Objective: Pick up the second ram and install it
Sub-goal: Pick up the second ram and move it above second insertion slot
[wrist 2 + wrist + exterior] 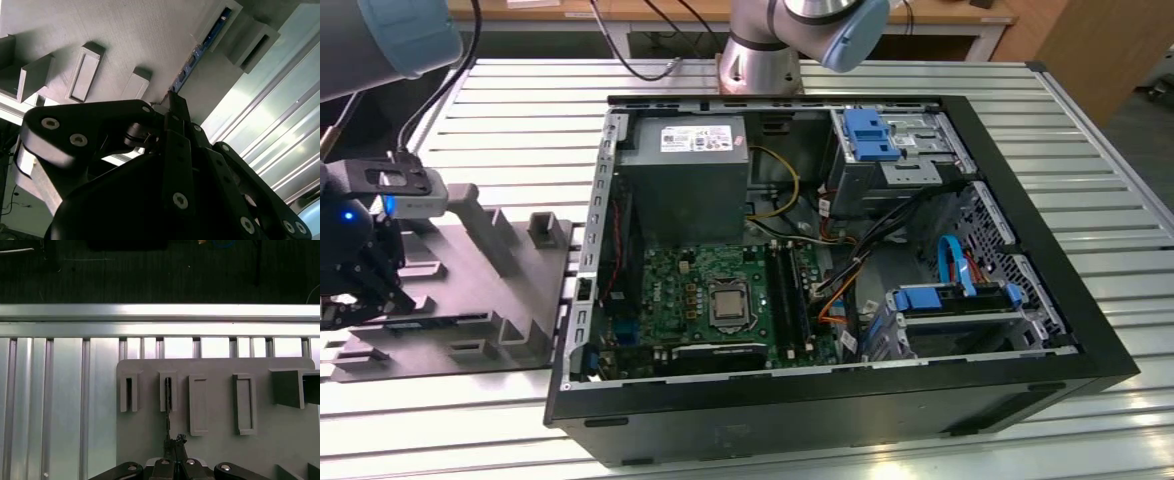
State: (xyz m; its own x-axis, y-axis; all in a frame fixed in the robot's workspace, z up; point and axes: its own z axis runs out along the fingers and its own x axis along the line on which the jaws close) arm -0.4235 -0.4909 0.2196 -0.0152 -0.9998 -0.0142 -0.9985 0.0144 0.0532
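Exterior view, far left: the gripper (pixel 367 290) is hanging over the grey slotted fixture (pixel 480 300), which is lying on the slatted metal table (pixel 520 130) just beside the open computer case (pixel 854 425).

In both wrist views the second ram (pixel 199 47) (pixel 168 392) is standing on edge in one of the fixture's narrow slots. The gripper (pixel 172 102) (pixel 175 442) is pinching the strip's near end, with its jaws drawn almost together on it.

Moving right, inside the case, the motherboard (pixel 680 290) is lying flat with its long black slots (pixel 783 290) running beside the processor socket (pixel 724 305). A blue drive bracket (pixel 867 135) is sitting toward the exterior view's right.
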